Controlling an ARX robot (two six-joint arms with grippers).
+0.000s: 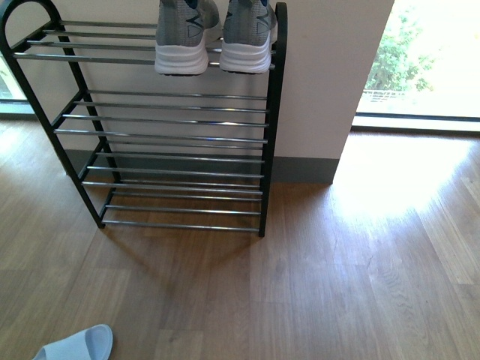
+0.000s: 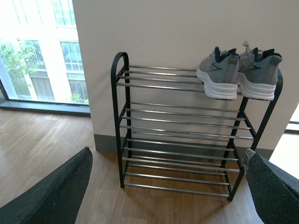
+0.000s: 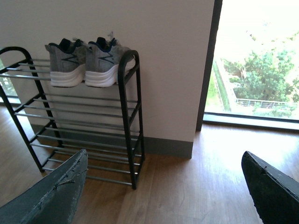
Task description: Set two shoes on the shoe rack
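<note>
Two grey knit sneakers stand side by side on the top shelf of the shoe rack [image 1: 172, 106], at its right end: the left shoe [image 1: 184, 37] and the right shoe [image 1: 249, 36], heels toward me. The left wrist view shows the same pair [image 2: 218, 72] [image 2: 258, 74] on the rack [image 2: 177, 126], and so does the right wrist view [image 3: 65, 63] [image 3: 106, 63] [image 3: 84, 121]. My left gripper [image 2: 170, 186] is open, with nothing between its fingers. My right gripper [image 3: 163, 191] is open too, above bare floor. Neither arm shows in the front view.
A pale blue slide sandal [image 1: 79, 345] lies on the wooden floor at the near left. The rack stands against a white wall [image 1: 322, 75] with a grey skirting. Bright windows [image 1: 427, 60] flank the wall on both sides.
</note>
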